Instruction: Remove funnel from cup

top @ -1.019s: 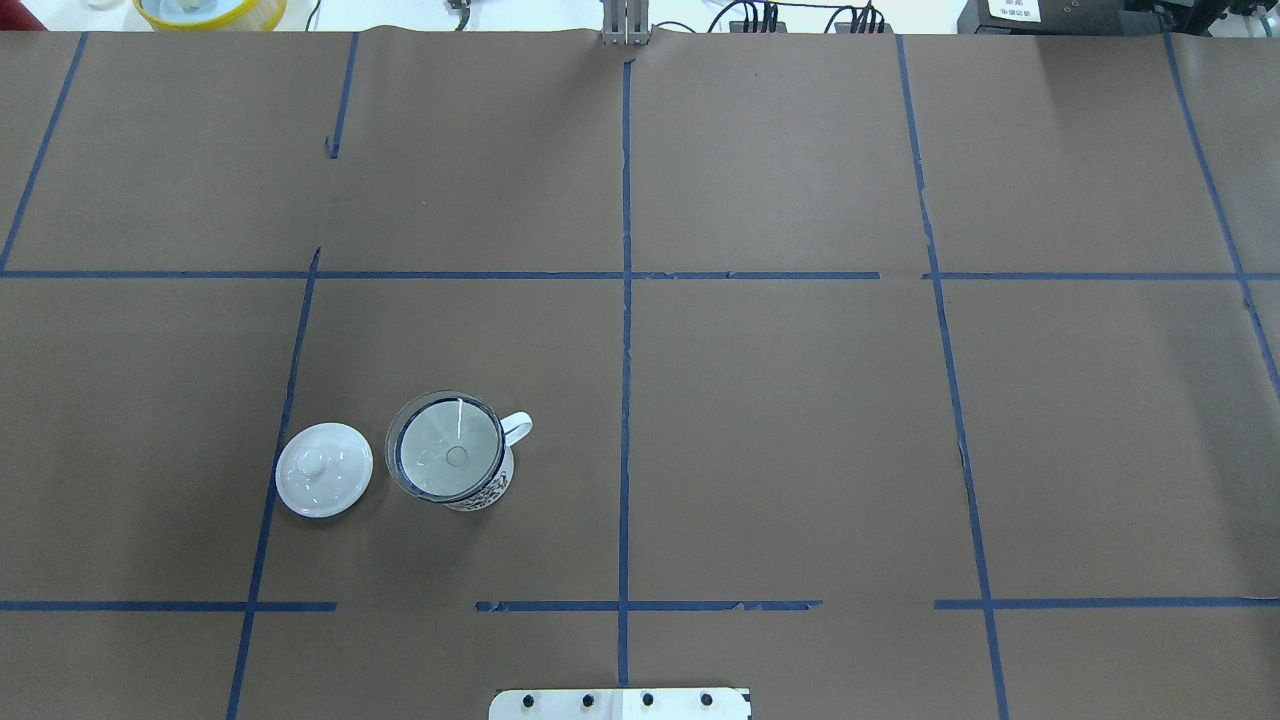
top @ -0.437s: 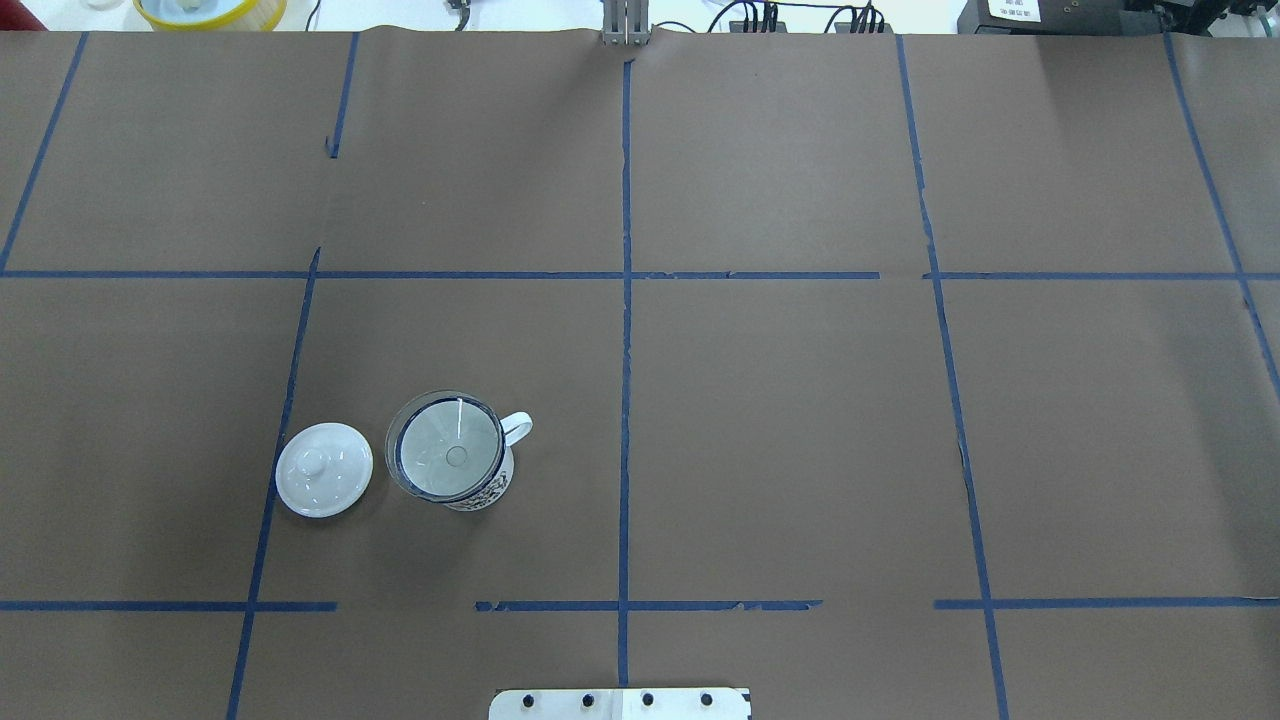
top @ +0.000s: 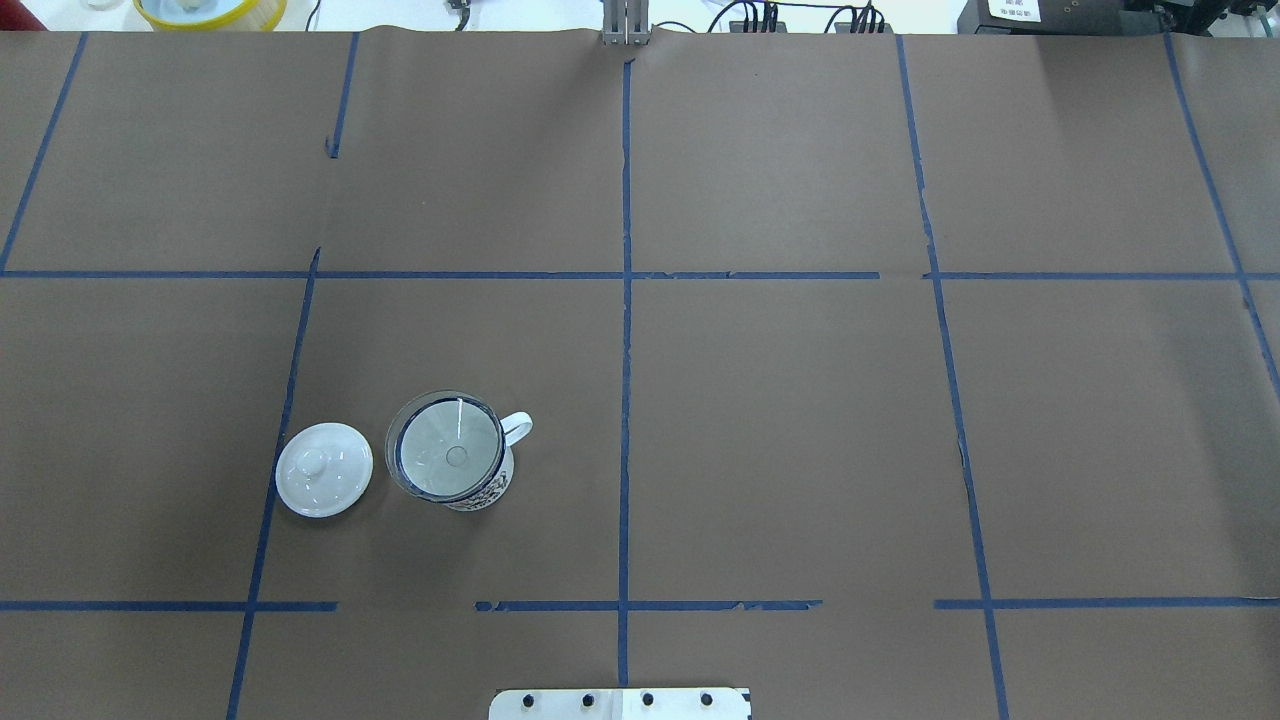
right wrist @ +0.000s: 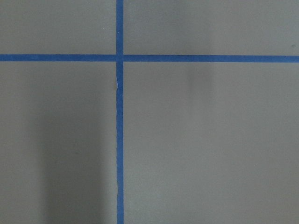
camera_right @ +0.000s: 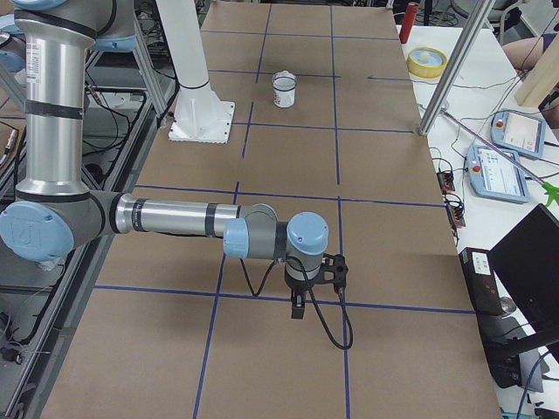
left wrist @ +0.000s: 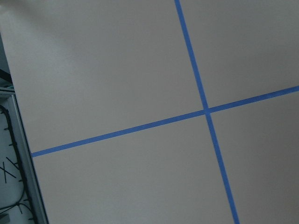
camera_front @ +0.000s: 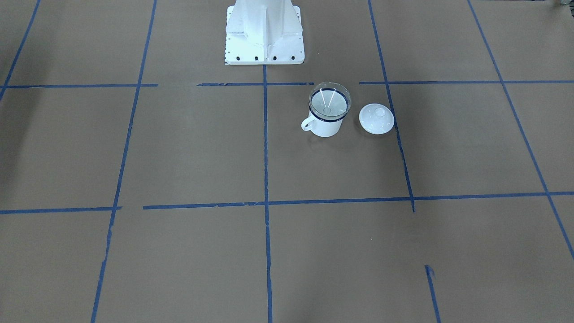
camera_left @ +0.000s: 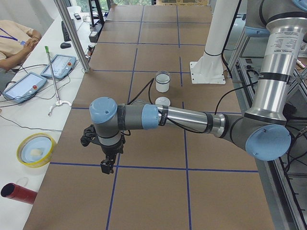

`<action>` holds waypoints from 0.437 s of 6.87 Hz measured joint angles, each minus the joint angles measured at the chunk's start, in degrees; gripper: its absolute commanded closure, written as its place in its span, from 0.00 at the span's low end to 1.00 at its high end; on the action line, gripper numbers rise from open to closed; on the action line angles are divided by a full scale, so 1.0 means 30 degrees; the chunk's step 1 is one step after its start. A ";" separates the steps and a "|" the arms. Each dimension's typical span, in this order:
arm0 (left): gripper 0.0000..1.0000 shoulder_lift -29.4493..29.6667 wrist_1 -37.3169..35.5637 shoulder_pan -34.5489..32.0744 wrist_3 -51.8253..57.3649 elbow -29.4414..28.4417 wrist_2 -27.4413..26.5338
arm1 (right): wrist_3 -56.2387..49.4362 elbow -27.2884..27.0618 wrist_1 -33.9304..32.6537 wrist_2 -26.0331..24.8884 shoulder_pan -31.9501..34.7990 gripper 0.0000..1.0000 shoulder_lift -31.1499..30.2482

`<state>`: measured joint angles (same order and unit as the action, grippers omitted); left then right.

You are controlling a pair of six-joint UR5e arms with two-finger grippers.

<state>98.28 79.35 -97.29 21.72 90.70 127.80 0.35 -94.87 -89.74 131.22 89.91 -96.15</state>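
The white cup [top: 480, 488] with a dark blue rim stands upright on the brown table, left of centre in the overhead view. The clear funnel [top: 447, 457] sits in its mouth, rim resting on the cup's rim. Both show in the front view, cup [camera_front: 326, 127] and funnel [camera_front: 329, 102], and small in the left view [camera_left: 162, 82] and right view [camera_right: 283, 89]. My left gripper [camera_left: 106, 166] hangs far from the cup at the table's left end. My right gripper [camera_right: 298, 306] hangs at the right end. The right one is open; I cannot tell whether the left is open or shut.
A white domed lid [top: 323, 469] with a knob lies on the table beside the cup, also in the front view [camera_front: 376, 118]. The robot's base plate [camera_front: 264, 42] stands behind the cup. Blue tape lines grid the table. An operator and tablets [camera_left: 24, 86] are along the far side.
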 measured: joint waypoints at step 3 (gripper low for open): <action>0.00 -0.1066 0.2307 0.0597 -0.3727 0.1593 0.3095 | 0.0000 -0.0013 0.0000 0.0000 0.0001 0.00 0.0000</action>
<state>95.08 86.27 -95.50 10.53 95.48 137.08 0.35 -94.91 -89.74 131.22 89.91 -96.15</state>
